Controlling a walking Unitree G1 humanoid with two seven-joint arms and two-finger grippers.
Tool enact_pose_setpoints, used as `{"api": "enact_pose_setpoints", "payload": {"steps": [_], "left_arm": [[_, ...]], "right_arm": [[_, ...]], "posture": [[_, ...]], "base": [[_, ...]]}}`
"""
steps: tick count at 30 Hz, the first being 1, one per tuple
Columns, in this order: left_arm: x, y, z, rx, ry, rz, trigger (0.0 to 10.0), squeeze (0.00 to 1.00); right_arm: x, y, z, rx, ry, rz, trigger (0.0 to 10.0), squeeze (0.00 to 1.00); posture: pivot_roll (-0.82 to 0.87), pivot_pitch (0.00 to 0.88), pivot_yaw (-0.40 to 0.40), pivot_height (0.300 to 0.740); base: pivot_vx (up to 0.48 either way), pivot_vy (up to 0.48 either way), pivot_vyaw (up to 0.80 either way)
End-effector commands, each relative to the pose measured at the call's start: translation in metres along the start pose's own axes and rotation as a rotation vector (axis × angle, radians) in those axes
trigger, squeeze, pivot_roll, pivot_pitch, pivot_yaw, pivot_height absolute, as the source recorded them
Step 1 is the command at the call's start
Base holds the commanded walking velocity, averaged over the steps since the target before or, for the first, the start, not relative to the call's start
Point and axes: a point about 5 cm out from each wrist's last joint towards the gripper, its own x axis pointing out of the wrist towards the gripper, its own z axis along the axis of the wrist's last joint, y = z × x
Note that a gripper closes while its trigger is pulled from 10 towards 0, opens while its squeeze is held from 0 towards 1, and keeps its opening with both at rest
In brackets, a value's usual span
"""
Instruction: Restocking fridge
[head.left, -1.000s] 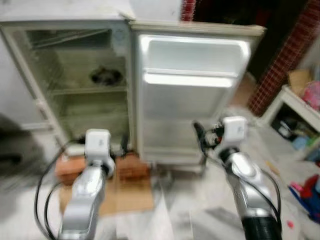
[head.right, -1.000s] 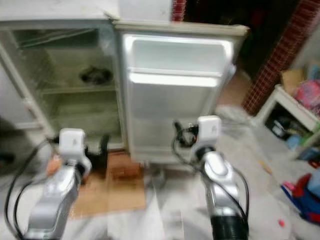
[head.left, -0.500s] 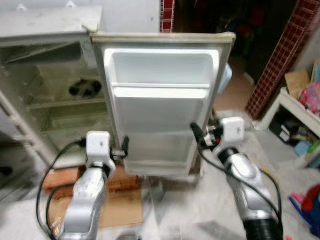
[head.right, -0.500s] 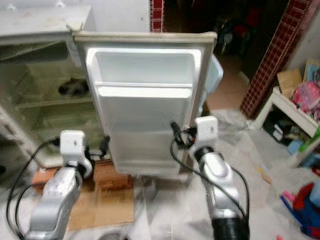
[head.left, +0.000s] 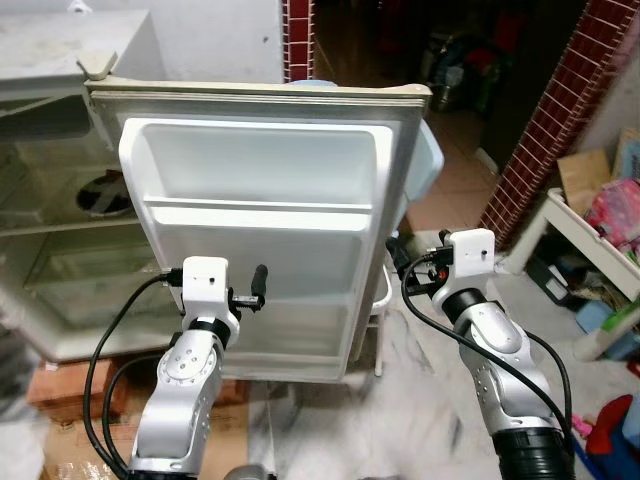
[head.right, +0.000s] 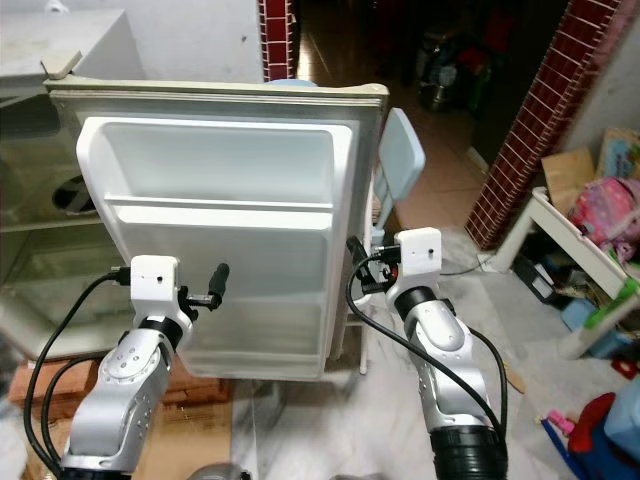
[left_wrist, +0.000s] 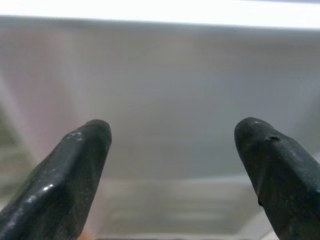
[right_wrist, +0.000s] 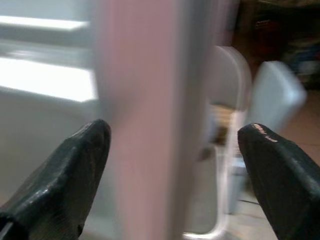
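Both end effectors, left (head.left: 258, 282) and right (head.left: 395, 255), fingers apart and empty, now face the fridge door (head.left: 262, 215), which was already wide open before, so restocking can proceed.

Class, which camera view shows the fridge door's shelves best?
The left eye view: the whole door with its shelves faces the camera. The right eye view shows the same. The left wrist view gives a blurred close-up past open fingers; the right wrist view, its edge.

Glossy white plastic fridge door (head.left: 265, 250), rough red brick pillar (head.left: 555, 120).
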Motion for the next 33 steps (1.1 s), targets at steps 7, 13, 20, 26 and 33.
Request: {"api": "enact_pose_setpoints", "payload": {"steps": [7,13,20,26,33], "left_arm": [[0.0,0.0,0.007,-0.028,-0.04,0.03,10.0,0.0],[0.0,0.003,0.008,-0.024,-0.038,0.057,10.0,0.0],[0.0,0.002,0.008,-0.029,-0.044,0.057,10.0,0.0],[0.0,0.002,0.009,-0.036,-0.047,0.068,10.0,0.0],[0.0,0.002,0.008,-0.044,-0.045,0.072,10.0,0.0]], "right_arm": [[-0.002,-0.001,0.002,-0.007,-0.012,0.009,10.0,0.0],[-0.002,0.0,-0.001,-0.007,0.0,0.027,10.0,0.0],[0.0,-0.006,-0.005,-0.036,0.028,0.021,10.0,0.0],[-0.002,-0.004,-0.009,-0.009,0.039,0.011,10.0,0.0],[-0.003,-0.002,-0.011,0.028,0.04,0.042,10.0,0.0]], "posture": [[0.04,0.0,-0.004,0.74],[0.04,0.0,-0.003,0.74],[0.04,0.0,-0.009,0.74],[0.04,0.0,-0.018,0.74],[0.04,0.0,-0.02,0.74]], "base": [[0.0,0.0,0.8],[0.0,0.0,0.8],[0.0,-0.058,0.75],[0.0,-0.469,0.34],[0.0,-0.469,0.0]]}}
